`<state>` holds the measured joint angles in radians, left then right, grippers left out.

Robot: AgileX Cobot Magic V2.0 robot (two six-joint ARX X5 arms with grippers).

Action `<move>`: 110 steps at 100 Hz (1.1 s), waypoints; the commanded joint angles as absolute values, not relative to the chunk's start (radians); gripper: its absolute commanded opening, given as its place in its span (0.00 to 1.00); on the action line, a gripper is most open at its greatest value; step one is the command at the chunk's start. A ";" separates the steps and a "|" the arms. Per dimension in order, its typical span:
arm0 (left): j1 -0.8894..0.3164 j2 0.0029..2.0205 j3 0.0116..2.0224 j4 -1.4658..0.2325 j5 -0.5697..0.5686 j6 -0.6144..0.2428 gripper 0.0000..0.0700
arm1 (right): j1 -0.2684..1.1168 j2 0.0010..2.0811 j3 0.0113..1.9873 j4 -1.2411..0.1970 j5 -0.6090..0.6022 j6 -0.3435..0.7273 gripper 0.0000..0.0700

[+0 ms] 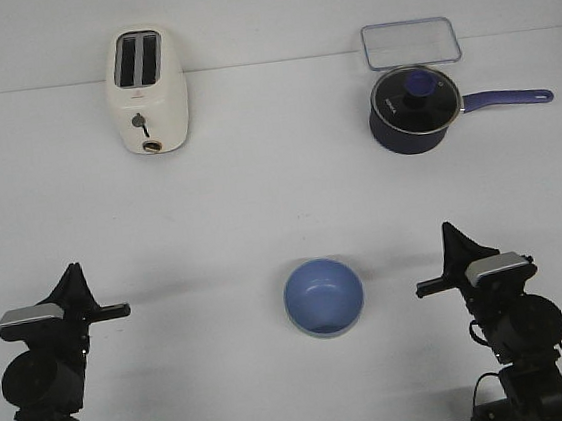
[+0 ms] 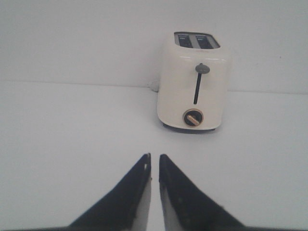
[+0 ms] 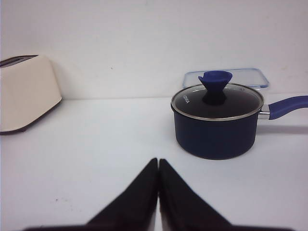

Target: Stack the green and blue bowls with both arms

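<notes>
Bowl (image 1: 323, 297) (blue) sits between both arms.

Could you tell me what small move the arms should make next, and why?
Probably nothing further: the blue bowl stands upright between both shut end effectors, left and right, touching neither, with a pale rim beneath suggesting it's already stacked; no separate green bowl shows.

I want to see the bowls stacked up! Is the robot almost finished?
Hard to tell. Only the blue bowl shows, alone on the table between the arms. No green bowl is visible; whether it sits under the blue one, I cannot say. Nothing is in hand: the left end effector and right end effector are shut and hold nothing, both apart from the bowl. The toaster and saucepan stand at the back.
</notes>
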<state>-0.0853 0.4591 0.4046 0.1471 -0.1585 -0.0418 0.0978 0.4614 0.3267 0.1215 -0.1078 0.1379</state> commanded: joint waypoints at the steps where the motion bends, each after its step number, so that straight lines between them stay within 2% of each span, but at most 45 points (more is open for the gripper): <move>1: -0.085 0.461 0.418 0.158 -0.160 -0.049 0.02 | 0.100 0.466 0.330 0.134 -0.104 0.136 0.00; 50: -0.086 0.460 0.418 0.159 -0.160 -0.048 0.02 | 0.100 0.466 0.331 0.184 -0.104 0.136 0.00; 62: -0.081 0.438 0.408 0.154 -0.161 -0.006 0.02 | 0.100 0.466 0.331 0.184 -0.104 0.136 0.00; 67: -0.072 0.410 0.388 0.150 -0.147 0.012 0.02 | 0.100 0.466 0.331 0.184 -0.104 0.136 0.00; 81: -0.034 0.287 0.274 0.168 -0.014 0.052 0.02 | 0.100 0.466 0.331 0.184 -0.104 0.136 0.00; 110: 0.007 -0.001 0.051 0.153 -0.009 0.041 0.02 | 0.100 0.466 0.331 0.186 -0.104 0.136 0.00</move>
<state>0.0025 0.0441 0.0662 0.1459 -0.0120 0.0292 0.0978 0.4614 0.3267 0.1696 -0.1074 0.1383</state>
